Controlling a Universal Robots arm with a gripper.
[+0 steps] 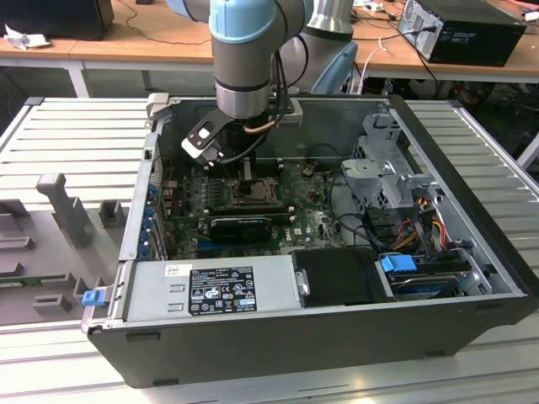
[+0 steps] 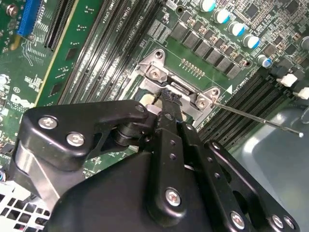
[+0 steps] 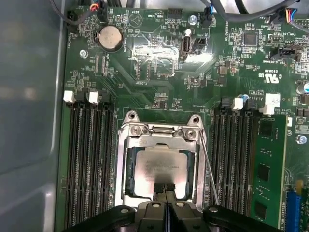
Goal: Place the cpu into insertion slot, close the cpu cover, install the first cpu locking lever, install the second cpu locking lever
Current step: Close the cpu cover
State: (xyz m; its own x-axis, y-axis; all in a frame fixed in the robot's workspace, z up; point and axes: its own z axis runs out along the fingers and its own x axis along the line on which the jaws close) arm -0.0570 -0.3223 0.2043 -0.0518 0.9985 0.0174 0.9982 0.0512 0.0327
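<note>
Silver-grey cpu [image 3: 161,159] lies framed by the cpu cover [image 3: 159,138], beside the tool [image 3: 165,187].

Silver-grey arm [image 1: 245,80] with pale-blue joint caps [image 1: 242,18], black end effector [image 2: 169,98] bearing silver screws [image 2: 173,196].

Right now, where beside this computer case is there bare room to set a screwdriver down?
Bare ribbed table lies on the exterior view's left, bordered by the case wall and the grey fixtures, and on its right past the drive cage. Inside is crowded: gripper over the cpu, cables by the cage.
</note>
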